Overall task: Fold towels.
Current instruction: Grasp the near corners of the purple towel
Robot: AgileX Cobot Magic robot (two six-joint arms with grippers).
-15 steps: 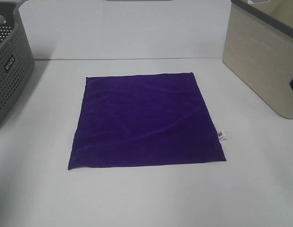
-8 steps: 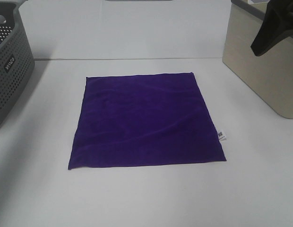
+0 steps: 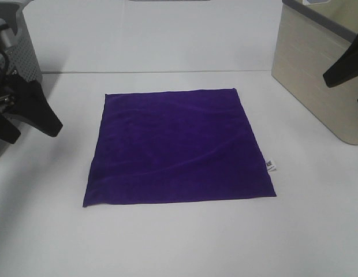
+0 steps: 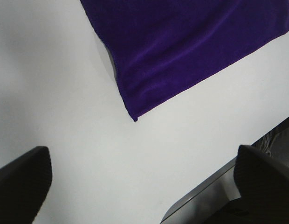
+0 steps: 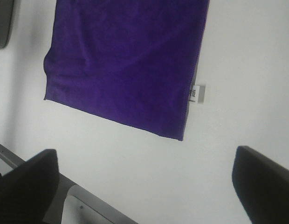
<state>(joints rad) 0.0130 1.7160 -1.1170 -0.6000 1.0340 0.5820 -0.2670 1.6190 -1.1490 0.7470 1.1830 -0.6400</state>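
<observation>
The deep purple towel (image 3: 179,144) lies flat and spread out in the middle of the white table, with its small white tag (image 3: 271,166) on the right edge. My left gripper (image 3: 30,130) hangs open and empty above the table, left of the towel. My right gripper (image 3: 352,86) is open and empty at the right edge of the view, in front of the beige bin. The left wrist view shows a towel corner (image 4: 182,46) beyond its black fingertips (image 4: 18,182). The right wrist view shows the towel (image 5: 126,60) and the tag (image 5: 196,92).
A grey perforated basket (image 3: 26,55) stands at the far left, partly behind my left arm. A beige bin (image 3: 312,75) stands at the back right. The table's front edge (image 4: 205,196) shows in the left wrist view.
My left gripper has come into view at the left. My right gripper has moved down, from above the bin. The towel has not moved.
</observation>
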